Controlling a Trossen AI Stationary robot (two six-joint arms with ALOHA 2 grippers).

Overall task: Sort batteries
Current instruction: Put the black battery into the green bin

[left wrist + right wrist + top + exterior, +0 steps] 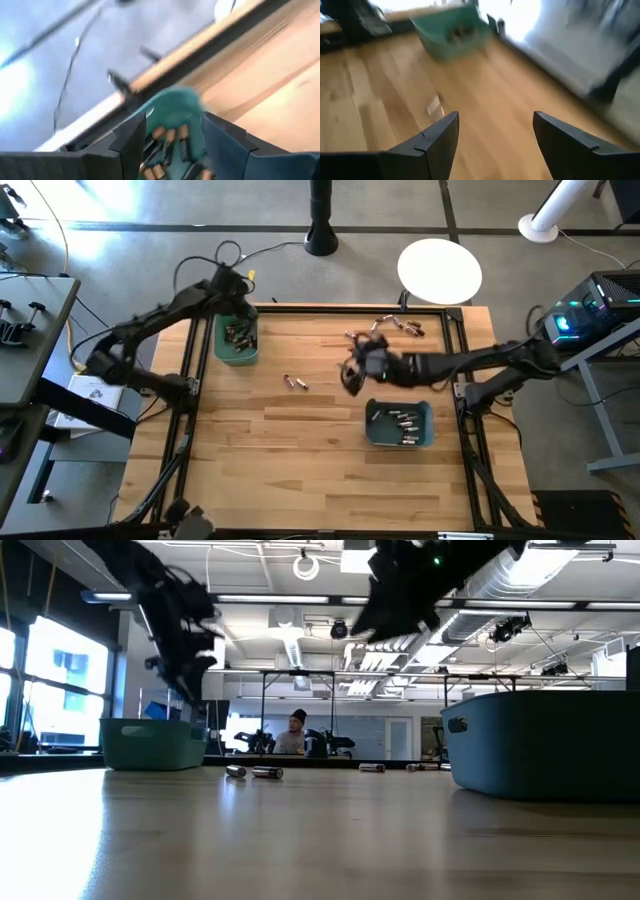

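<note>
Two loose batteries (295, 383) lie side by side mid-counter (300, 470), long axes slanting from back-left to front-right, more scattered at the far edge (400, 327). My right gripper (352, 370), fingers spread and empty, hangs just right of the pair, the nearer arm. My left gripper (238, 308), fingers apart, hovers over the green bin (237, 352).

A robotics lab or open-plan workshop: a wooden table (300, 450) in a black metal frame stands on grey concrete floor (130, 220), with exposed ceiling ducts (500, 575), glass partitions (300, 715), a person (295, 735) seated far behind, and a lit computer tower (590, 305) at right.
</note>
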